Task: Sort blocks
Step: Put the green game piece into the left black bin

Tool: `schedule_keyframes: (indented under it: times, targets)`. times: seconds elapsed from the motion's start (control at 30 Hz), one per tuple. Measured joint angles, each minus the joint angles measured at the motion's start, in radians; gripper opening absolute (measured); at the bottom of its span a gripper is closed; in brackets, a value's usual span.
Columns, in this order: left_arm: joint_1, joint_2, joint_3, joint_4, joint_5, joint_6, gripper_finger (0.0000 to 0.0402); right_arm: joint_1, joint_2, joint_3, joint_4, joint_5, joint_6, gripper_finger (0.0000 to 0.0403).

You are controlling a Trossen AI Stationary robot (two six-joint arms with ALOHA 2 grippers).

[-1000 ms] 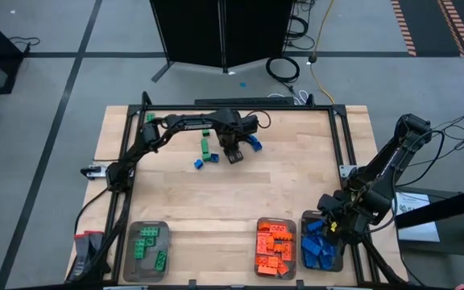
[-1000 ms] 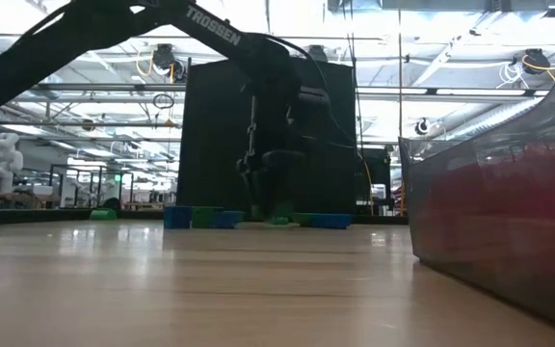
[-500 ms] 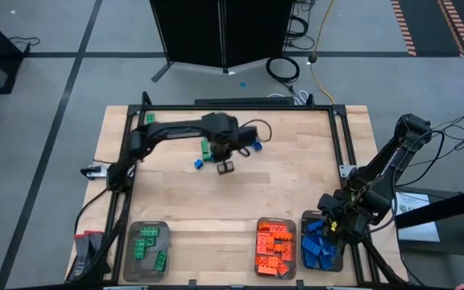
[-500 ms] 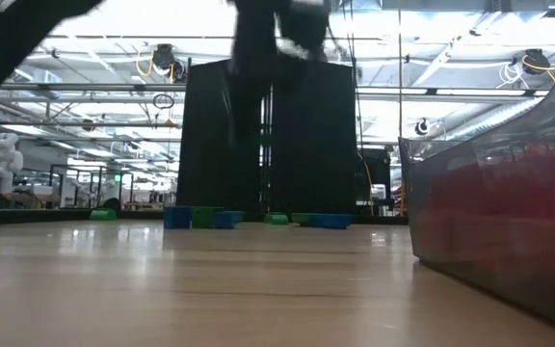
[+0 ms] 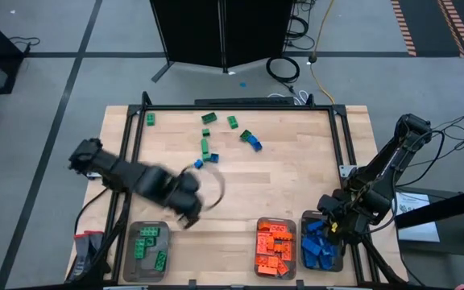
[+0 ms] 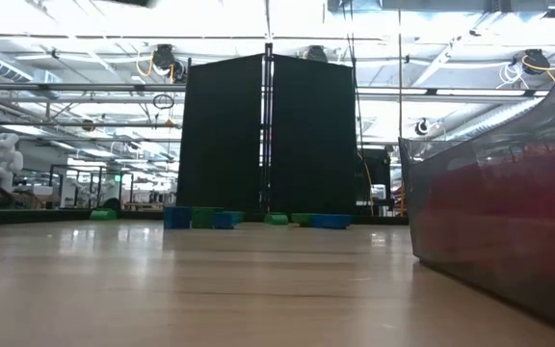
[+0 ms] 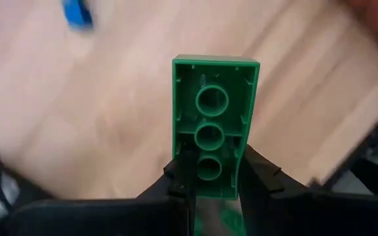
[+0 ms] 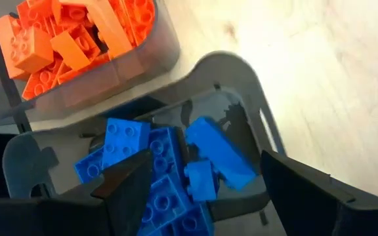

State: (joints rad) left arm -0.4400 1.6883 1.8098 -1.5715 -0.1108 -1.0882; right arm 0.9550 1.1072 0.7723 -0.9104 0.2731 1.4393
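Green block (image 7: pixel 214 124) pinched tight in left gripper (image 7: pixel 209 187), near green tray (image 5: pixel 146 250). Orange tray (image 5: pixel 275 249), blue tray (image 5: pixel 320 250) well filled. Right gripper (image 8: pixel 195 187) spread wide, empty, above blue tray. Few loose blocks (image 5: pixel 206 148) left far side of table (image 5: pixel 296 177).

Wooden worktop (image 5: pixel 280 181), black-framed. Three clear trays along its near edge: one at left (image 5: pixel 147 250), two side by side at right (image 5: pixel 275 248) (image 5: pixel 322 246). Black panel (image 5: pixel 216 32) and coiled cables (image 5: pixel 283 68) on the floor beyond the far edge.
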Motion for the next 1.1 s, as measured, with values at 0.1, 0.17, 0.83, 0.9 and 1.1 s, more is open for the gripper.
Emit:
schedule_keyframes:
  times: [0.1,0.17,0.83,0.9,1.1]
  targets:
    - [-0.139,-0.032,-0.098,0.001,0.021,-0.217,0.006,-0.004,0.0,0.0,0.013,0.042,-0.021,0.0276]
    - [-0.215,-0.038,-0.161,0.014,0.076,-0.357,0.006,-0.017,0.0,0.0,0.027,0.065,-0.035,0.0276]
    - [-0.496,-0.026,-0.377,0.388,0.198,-0.818,0.0225,-0.391,0.0,0.0,0.647,0.066,-0.644,0.0276]
    - [-0.496,-0.026,-0.377,0.371,0.218,-0.819,0.0272,-0.454,0.0,0.0,0.75,0.067,-0.712,0.0276]
    - [-0.498,-0.026,-0.377,0.278,0.222,-0.816,0.0344,-0.62,0.089,0.002,1.159,0.037,-0.831,0.0275]
